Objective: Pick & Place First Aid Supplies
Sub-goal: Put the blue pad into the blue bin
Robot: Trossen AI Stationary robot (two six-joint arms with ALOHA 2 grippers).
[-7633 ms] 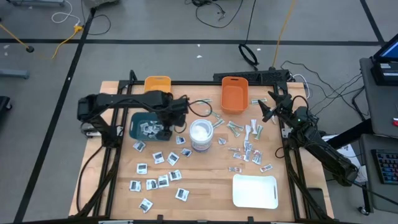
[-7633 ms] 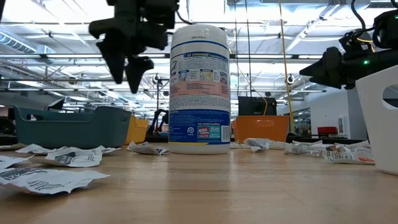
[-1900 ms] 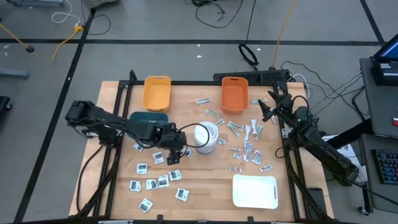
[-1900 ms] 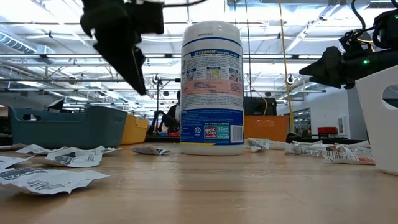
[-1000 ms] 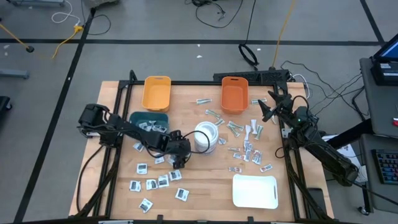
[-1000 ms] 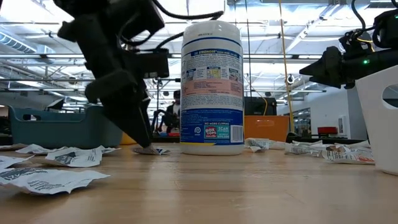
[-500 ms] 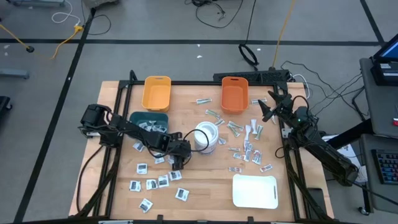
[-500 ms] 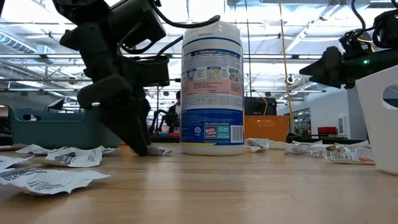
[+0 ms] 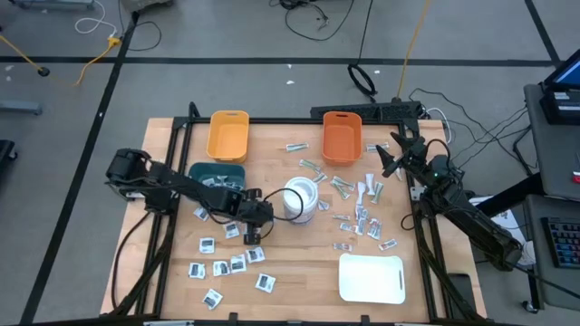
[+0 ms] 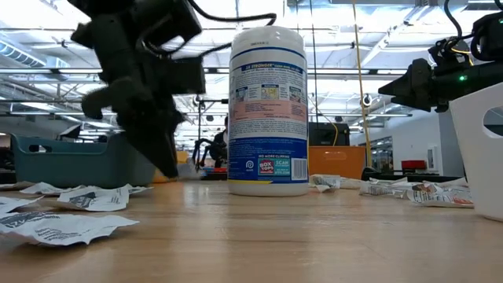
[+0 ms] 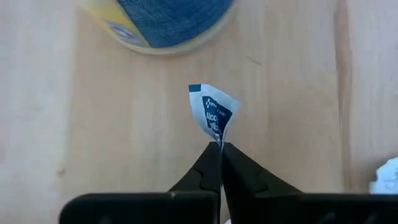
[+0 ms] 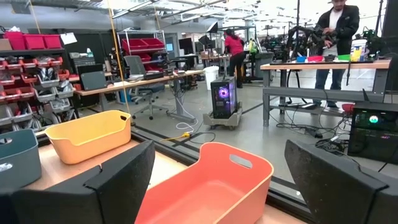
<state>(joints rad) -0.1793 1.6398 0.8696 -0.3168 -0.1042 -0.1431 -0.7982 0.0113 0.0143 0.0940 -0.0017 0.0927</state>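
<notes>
Left gripper (image 11: 220,149) jaws pinch one corner of a white-and-blue packet (image 11: 213,113), which sticks out ahead of the tips over the bench (image 11: 93,124). Thin edge grip, may slip mid-carry. Right gripper (image 9: 388,156) jaws spread, idle.

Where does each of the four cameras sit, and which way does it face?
High: overhead, looking down on the table, both arms.
Low: at tabletop height, facing the wipes canister; left arm in front.
Left wrist: looks down past the left gripper, shut on a white-and-blue packet.
Right wrist: right gripper open, facing the orange bin.
Shared: canister in high, low, left wrist.
</notes>
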